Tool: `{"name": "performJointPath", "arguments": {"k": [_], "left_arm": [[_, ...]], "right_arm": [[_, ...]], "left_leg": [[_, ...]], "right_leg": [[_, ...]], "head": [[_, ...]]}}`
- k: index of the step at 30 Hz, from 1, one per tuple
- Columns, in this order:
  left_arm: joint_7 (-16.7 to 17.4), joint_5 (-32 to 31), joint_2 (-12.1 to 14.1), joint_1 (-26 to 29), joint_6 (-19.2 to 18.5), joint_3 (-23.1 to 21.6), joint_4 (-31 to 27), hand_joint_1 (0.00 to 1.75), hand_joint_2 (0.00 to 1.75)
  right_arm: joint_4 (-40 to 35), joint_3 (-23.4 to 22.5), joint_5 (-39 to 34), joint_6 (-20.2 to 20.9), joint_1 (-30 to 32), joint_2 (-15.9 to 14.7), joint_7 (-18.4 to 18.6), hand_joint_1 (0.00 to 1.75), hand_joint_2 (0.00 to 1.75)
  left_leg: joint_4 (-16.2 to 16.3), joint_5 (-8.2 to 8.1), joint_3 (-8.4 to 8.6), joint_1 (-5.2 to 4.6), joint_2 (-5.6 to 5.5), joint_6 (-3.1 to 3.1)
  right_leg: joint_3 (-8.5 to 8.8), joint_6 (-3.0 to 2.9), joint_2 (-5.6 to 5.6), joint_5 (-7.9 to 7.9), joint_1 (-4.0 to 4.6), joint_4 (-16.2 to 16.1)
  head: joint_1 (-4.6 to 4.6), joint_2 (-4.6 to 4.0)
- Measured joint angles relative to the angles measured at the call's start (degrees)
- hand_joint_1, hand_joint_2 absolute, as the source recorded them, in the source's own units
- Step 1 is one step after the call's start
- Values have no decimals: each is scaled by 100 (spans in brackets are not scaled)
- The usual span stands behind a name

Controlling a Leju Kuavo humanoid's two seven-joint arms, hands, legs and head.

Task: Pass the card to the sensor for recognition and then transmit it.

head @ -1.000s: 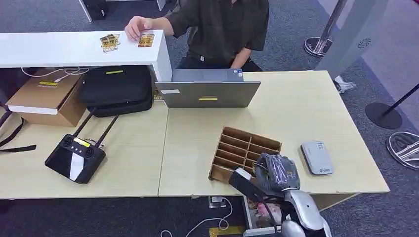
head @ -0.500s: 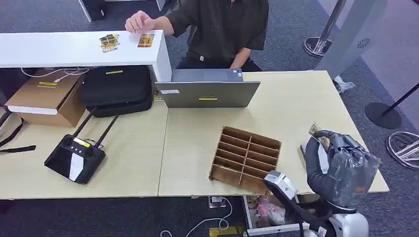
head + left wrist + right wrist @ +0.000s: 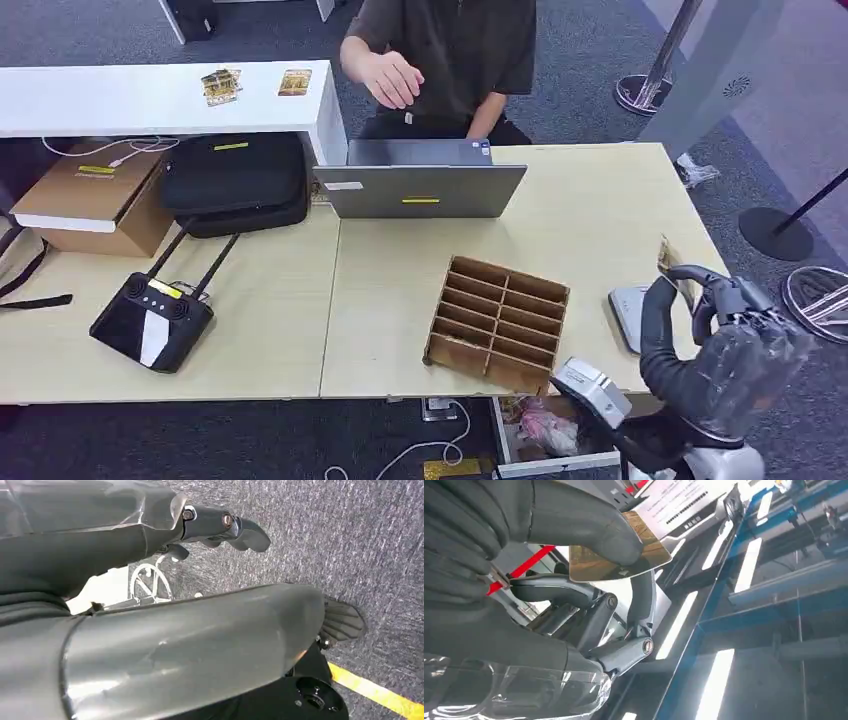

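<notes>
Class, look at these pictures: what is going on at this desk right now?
The robot's right hand holds a card raised over the desk's right end, well above the grey sensor lying there. The wooden divider box sits beside it. The left hand hangs low over the carpet, holding nothing visible. Behind the laptop a person sits with one hand lifted; more cards lie on the white shelf.

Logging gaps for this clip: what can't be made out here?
- Card print: too small in the head view; thumb covers part in the right wrist view.
- Sensor: right part hidden behind the right hand, head view.
- Organizer slots: contents in shadow.
- Left hand: too close; the grip is unclear.
</notes>
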Motion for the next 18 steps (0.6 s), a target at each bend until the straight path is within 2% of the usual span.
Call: {"name": "performJointPath", "arguments": {"k": [12, 15, 18], "left_arm": [[-4, -2, -28, -17, 2, 77, 0, 0, 0], [-22, -42, -31, -17, -2, 79, 0, 0, 0], [-24, -225, -35, -32, -76, 72, 0, 0, 0]], "right_arm": [[0, -39, -70, -4, -45, 61, -70, 175, 175], [44, -63, -530, -4, -162, 127, -423, 175, 175], [624, -68, -1143, 63, -830, 194, -549, 175, 175]], "left_leg": [[0, 0, 0, 0, 0, 0], [-2, 0, -5, 0, 1, 0], [-5, 1, -2, 0, 25, -1]], "right_leg": [[1, 0, -1, 0, 0, 0], [1, 0, 0, 0, 0, 3], [2, -7, 25, 6, 0, 7]], "head": [[0, 0], [2, 0], [2, 0]]}}
